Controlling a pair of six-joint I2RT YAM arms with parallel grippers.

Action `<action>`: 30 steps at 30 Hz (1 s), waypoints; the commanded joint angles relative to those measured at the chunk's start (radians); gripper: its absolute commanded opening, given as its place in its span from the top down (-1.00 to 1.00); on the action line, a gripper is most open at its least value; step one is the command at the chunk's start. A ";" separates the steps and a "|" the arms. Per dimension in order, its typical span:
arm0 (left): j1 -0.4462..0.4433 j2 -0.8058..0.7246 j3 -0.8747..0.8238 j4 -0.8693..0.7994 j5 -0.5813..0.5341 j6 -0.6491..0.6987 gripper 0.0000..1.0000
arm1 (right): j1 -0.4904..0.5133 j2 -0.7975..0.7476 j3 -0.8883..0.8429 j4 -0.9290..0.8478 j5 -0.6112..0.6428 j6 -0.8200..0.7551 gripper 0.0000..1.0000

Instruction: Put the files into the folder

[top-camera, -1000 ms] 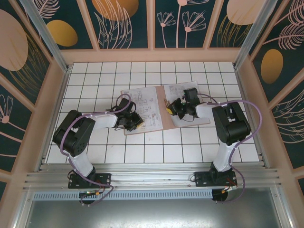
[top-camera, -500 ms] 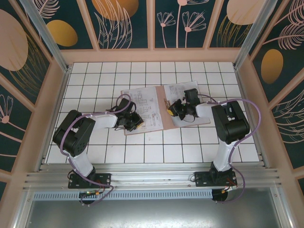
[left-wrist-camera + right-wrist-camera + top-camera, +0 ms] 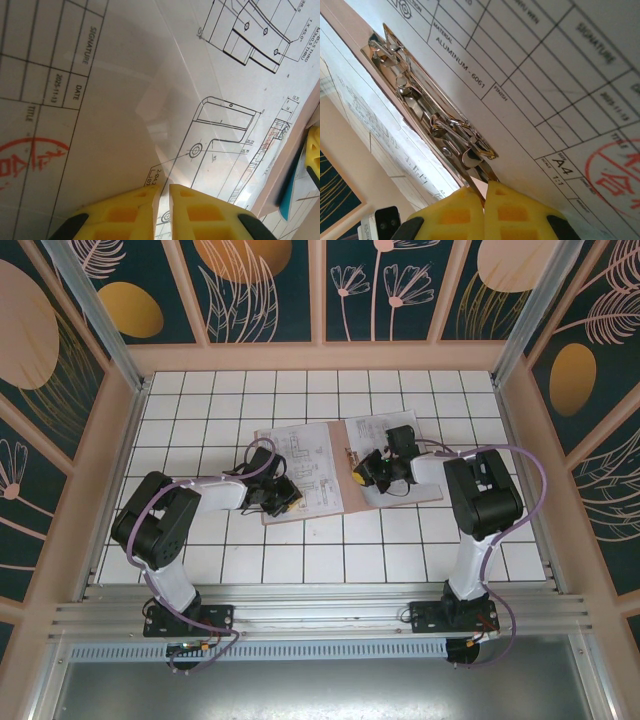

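OK, left gripper (image 3: 161, 196) is sitting almost closed, with its yellow tips a slit apart. The top white sheet is showing through that slit, so it's pinching nothing. That sheet is carrying a title block and a red stamp (image 3: 30, 157), with a drawing beside them. From above, this gripper is working at the middle of the near edge of the left-hand page.

Right gripper (image 3: 484, 194) is sitting fully closed, tips together, right at the end of the metal clip (image 3: 420, 105) on the spine. Can't tell whether the clip's lever is caught between the pads.

The folder (image 3: 342, 27) is lying open and flat on the white tiled table (image 3: 200, 410), around the middle. White sheets are covering both halves, with pink card showing along the edges. A sliver of the teal sheet (image 3: 289, 202) is showing just past the card edge in the left wrist view.
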 commanded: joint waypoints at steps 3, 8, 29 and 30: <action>-0.006 0.031 -0.043 -0.100 -0.024 -0.009 0.66 | -0.037 0.104 -0.045 -0.351 0.249 0.021 1.00; -0.006 0.028 -0.045 -0.102 -0.026 -0.009 0.66 | -0.034 0.155 0.009 -0.453 0.271 0.040 1.00; -0.006 0.029 -0.040 -0.088 -0.010 -0.003 0.66 | 0.097 0.369 0.295 -0.855 0.408 0.206 1.00; -0.006 0.029 -0.037 -0.089 -0.009 -0.001 0.66 | 0.097 0.373 0.308 -0.853 0.401 0.192 1.00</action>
